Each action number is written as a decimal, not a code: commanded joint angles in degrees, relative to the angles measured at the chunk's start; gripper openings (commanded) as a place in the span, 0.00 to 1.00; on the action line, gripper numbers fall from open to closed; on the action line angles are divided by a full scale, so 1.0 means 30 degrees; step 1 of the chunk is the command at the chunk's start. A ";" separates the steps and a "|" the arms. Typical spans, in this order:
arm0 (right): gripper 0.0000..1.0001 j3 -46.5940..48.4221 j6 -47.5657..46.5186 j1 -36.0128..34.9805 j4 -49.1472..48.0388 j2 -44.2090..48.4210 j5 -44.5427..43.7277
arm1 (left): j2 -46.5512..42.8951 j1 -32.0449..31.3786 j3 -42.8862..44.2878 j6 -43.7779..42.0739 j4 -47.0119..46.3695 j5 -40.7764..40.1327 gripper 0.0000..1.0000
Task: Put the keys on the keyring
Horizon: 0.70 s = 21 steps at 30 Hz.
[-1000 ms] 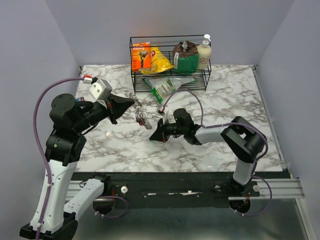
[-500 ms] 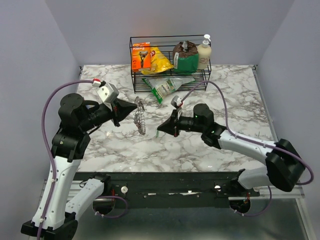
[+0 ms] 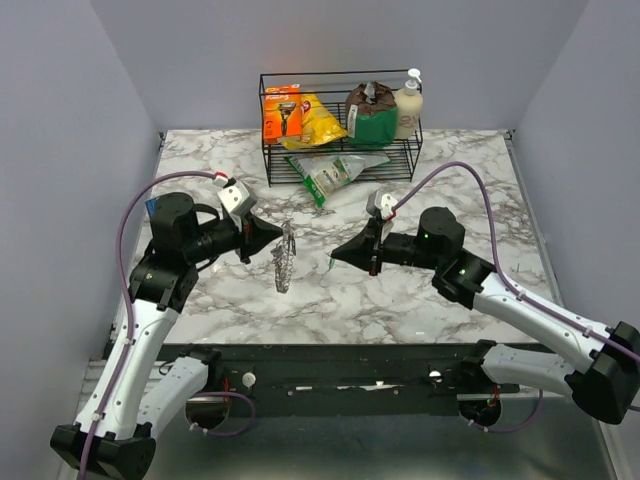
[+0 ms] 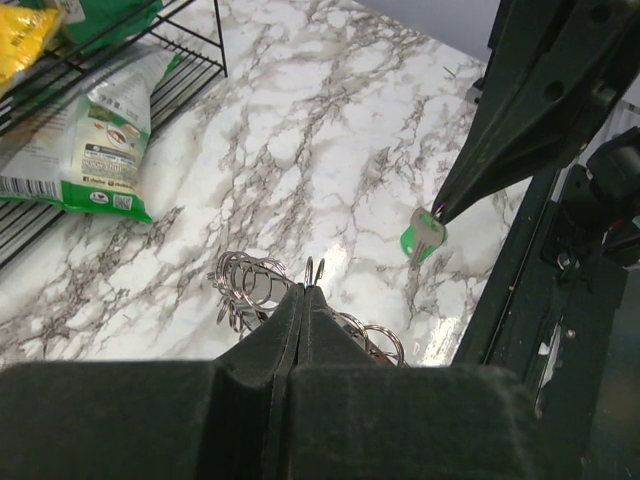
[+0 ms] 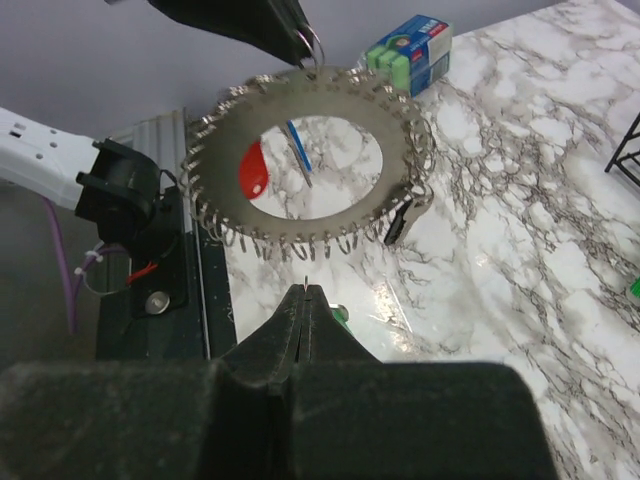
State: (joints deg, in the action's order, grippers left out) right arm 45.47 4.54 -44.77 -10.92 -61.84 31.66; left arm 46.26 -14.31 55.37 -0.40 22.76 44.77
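A white-and-grey marble table (image 3: 450, 290) is sitting between pale lilac walls, and a black wire rack (image 3: 340, 150) is standing at its far edge. From above, the left gripper (image 3: 274, 240) is pinching the top of the keyring (image 3: 285, 262), which is hanging edge-on above the table. The right gripper (image 3: 335, 257) is pointing at the ring from just beside it, its jaws pressed together. What it is gripping is too small to tell here.

In the left wrist view, the left fingers are clamping tight on the ring, with small silver loops showing on either side of them. Opposite, the right gripper's tip is holding a green-headed key (image 4: 420, 238), green head hanging lowest.

In the right wrist view, the keyring is facing the camera as a flat silver band fringed with small loops. It is hanging from the left gripper at the top of the view. A small dark oval clip (image 5: 399, 224) is dangling at its lower right. The right fingers are closed, with a sliver of green peeking out beside them. A blue-and-green box (image 5: 412, 50) is lying on the table behind.
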 commanded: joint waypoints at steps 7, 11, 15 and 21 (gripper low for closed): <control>0.01 0.1599 -0.0486 -0.0046 0.1090 -0.0332 0.2014 | -0.0567 -0.0036 -0.2432 0.1805 -0.4102 0.1042 0.00; 0.01 0.1893 -0.0369 -0.0017 0.1149 -0.0566 0.2278 | -0.0567 -0.0182 -0.2433 0.1454 -0.3868 0.1042 0.00; 0.01 0.2273 -0.0252 -0.0017 0.1149 -0.0830 0.2659 | -0.0683 -0.0271 -0.2374 0.1248 -0.3780 0.1100 0.00; 0.01 0.3239 0.0070 -0.0046 0.1091 -0.1884 0.3304 | -0.0538 -0.0592 -0.2403 0.0546 -0.3370 0.1218 0.00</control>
State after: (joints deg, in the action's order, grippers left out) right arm 52.25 4.08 -44.77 -8.05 -65.69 38.85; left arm 45.36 -15.27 47.42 2.87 14.39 46.13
